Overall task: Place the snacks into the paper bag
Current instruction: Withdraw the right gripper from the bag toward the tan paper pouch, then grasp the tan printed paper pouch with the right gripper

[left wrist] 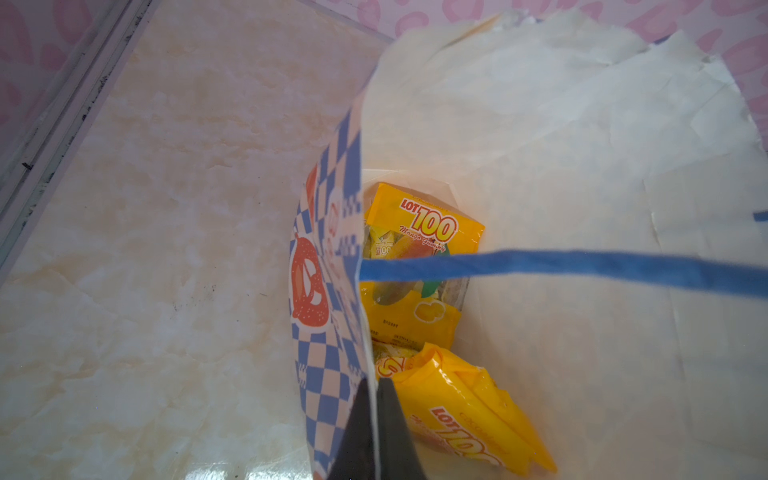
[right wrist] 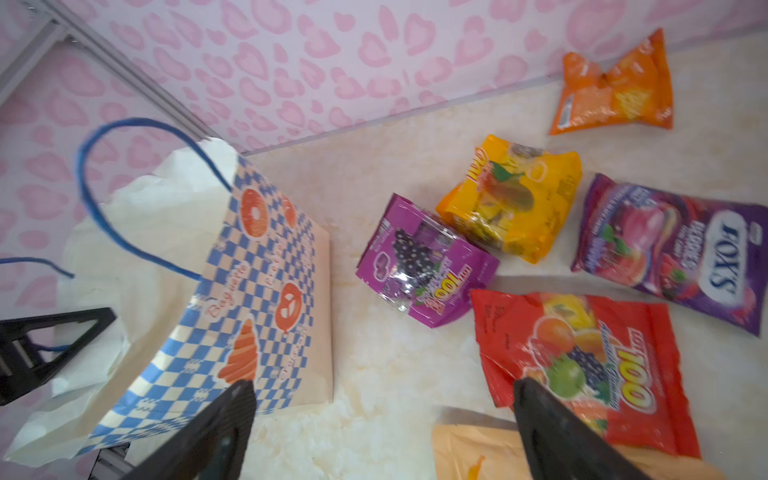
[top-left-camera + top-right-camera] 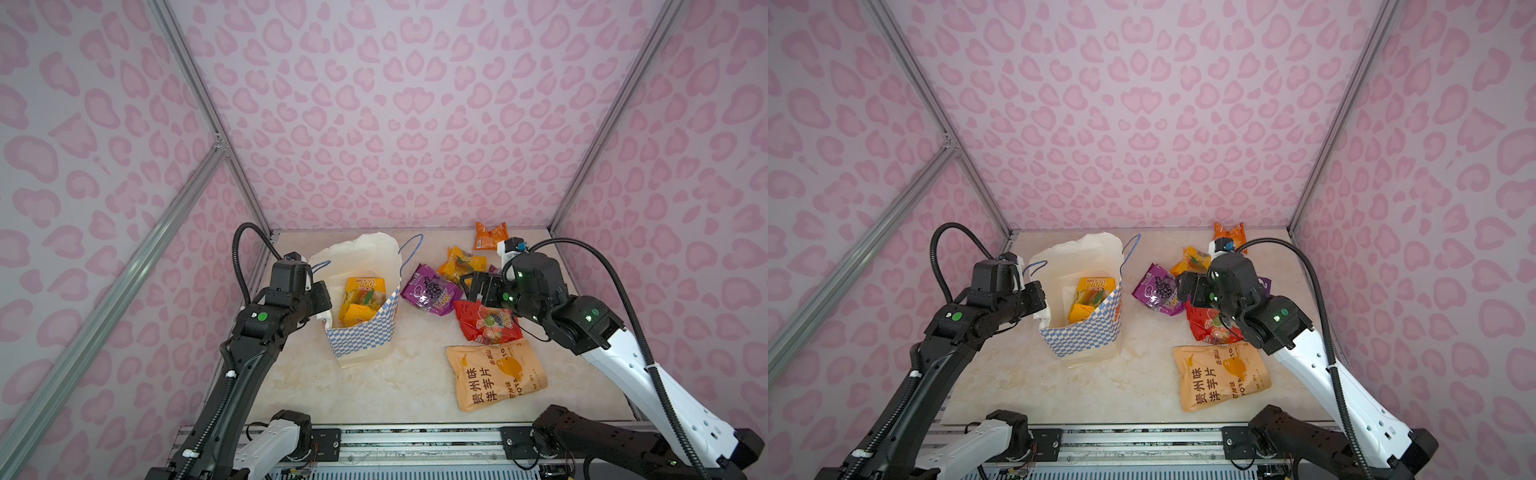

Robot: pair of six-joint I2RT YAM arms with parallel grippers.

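Observation:
The paper bag (image 3: 361,336) stands upright left of centre, blue-checkered, mouth open. My left gripper (image 1: 376,386) is shut on the bag's near-left rim (image 3: 326,309), the paper pinched between the fingers. Two yellow snacks (image 1: 419,232) (image 1: 465,411) lie inside the bag. My right gripper (image 2: 384,386) hangs open and empty above the loose snacks (image 3: 471,289). On the table lie a purple grape packet (image 2: 424,262), a yellow packet (image 2: 511,199), a purple Fox's packet (image 2: 673,249), a red packet (image 2: 582,353), a small orange packet (image 2: 611,87) and a large pale-orange packet (image 3: 496,374).
Pink patterned walls with aluminium posts (image 3: 249,195) close in the marble table (image 3: 415,386) on three sides. A metal rail (image 3: 415,440) with both arm bases runs along the front edge. The bag's blue cord handles (image 3: 411,249) stick up at its rim.

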